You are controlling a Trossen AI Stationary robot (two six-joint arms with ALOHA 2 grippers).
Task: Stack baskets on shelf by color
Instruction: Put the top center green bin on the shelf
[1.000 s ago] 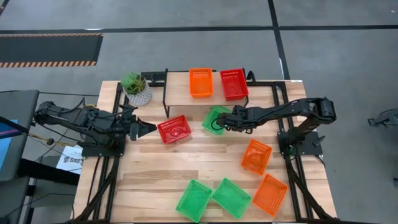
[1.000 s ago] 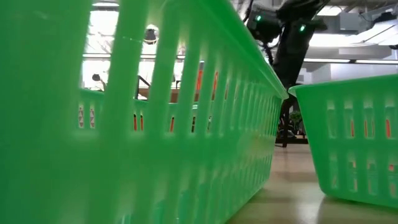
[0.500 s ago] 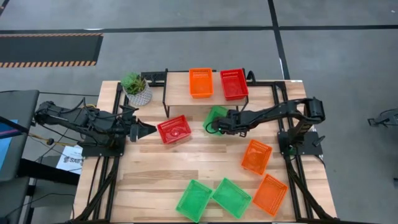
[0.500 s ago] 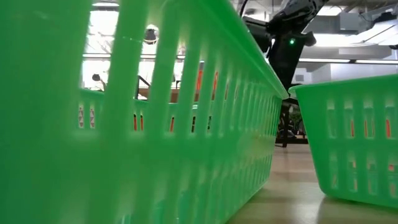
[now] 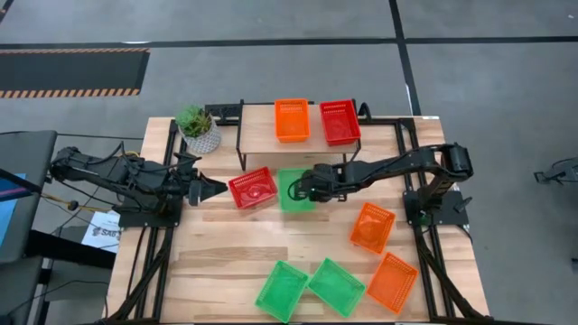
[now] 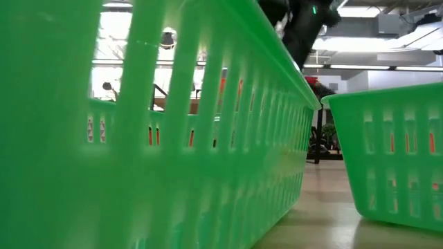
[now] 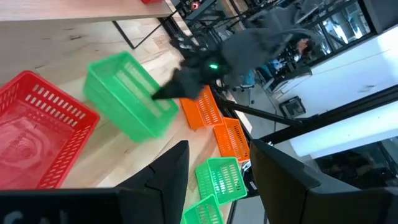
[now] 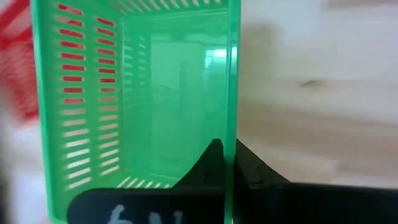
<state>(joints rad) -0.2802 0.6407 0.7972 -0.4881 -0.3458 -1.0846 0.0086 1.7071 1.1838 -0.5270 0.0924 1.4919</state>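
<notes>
the right gripper (image 5: 302, 188), only just pinched shut on the rim of a green basket (image 5: 291, 191), had dragged it leftward over the last second until it sat just beside the red basket (image 5: 253, 188), below the shelf (image 5: 262, 126). the left gripper (image 5: 215, 188) waited open near the red one. green looked not yet shelved.

High view: even, soft overhead light is seen, w/ only faint shadows on the worktop (image 5: 226, 244); all sharp. Low view: frame is filled by a green basket (image 6: 138, 138) too close to the lens, so it is badly out of focus; bright backlight from room windows is blown out behind it. Left wrist view: right arm (image 7: 230, 53) is smeared by motion blur; white glare at the far wall. Right wrist view: red basket (image 8: 15, 62) is blurred at the edge; worktop looks washed out.
</notes>
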